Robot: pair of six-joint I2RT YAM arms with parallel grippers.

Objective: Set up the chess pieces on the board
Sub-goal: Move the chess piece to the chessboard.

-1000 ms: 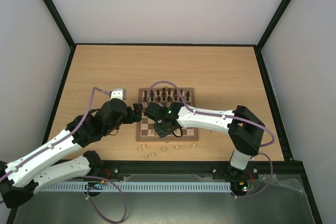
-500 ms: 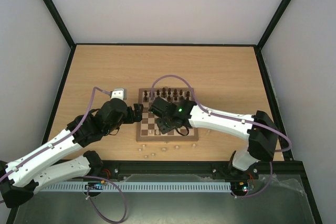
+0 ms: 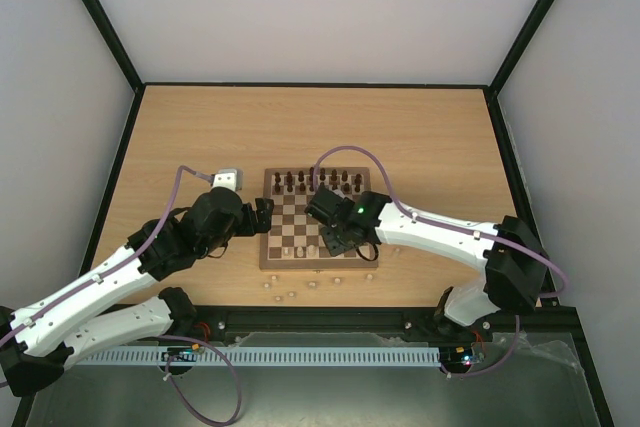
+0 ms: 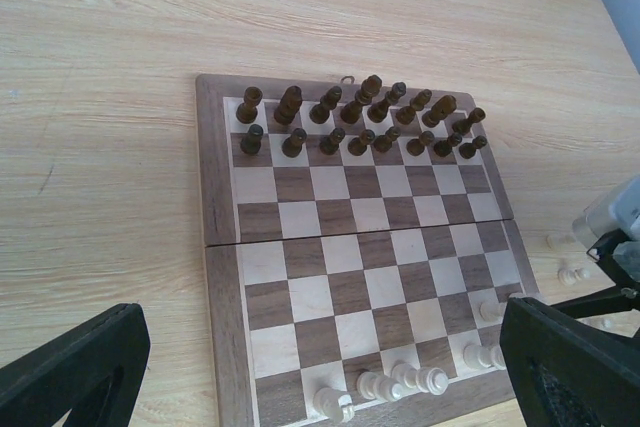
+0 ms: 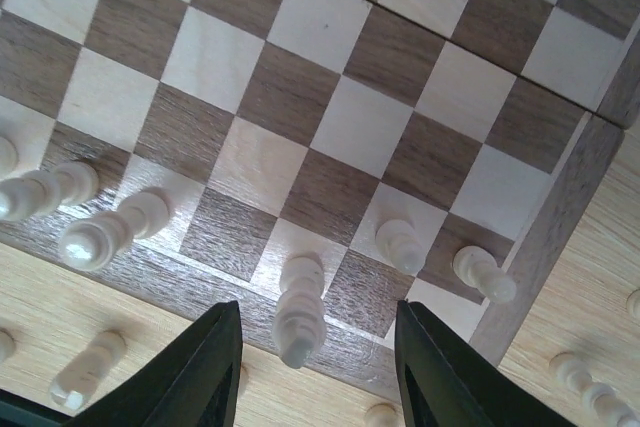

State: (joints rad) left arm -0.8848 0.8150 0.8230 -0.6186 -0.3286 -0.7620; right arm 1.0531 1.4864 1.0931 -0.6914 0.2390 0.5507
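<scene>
At centre frame in the top view, the board lies flat on the wooden table, with its sides parallel to the table edges. Dark pieces fill the two rows along its upper edge, all upright as far as the left wrist view shows. Pale pieces occupy only part of the lowest rows: a cluster at bottom centre and a few more toward the lower right corner of the board. The middle rows are bare squares. Loose pale pieces lie scattered on the table just below the board's lower edge, some on their sides, and a few more sit off its right edge in the left wrist view. The right gripper hangs over the lower right part of the board. In the right wrist view its two dark fingers are spread apart at the bottom of the frame. A single upright pale piece stands between them at the board's edge row, with a gap on each side and no contact visible. The left gripper sits at the board's left edge. In its own view the fingers show only at the lower corners, wide apart and holding nothing.
</scene>
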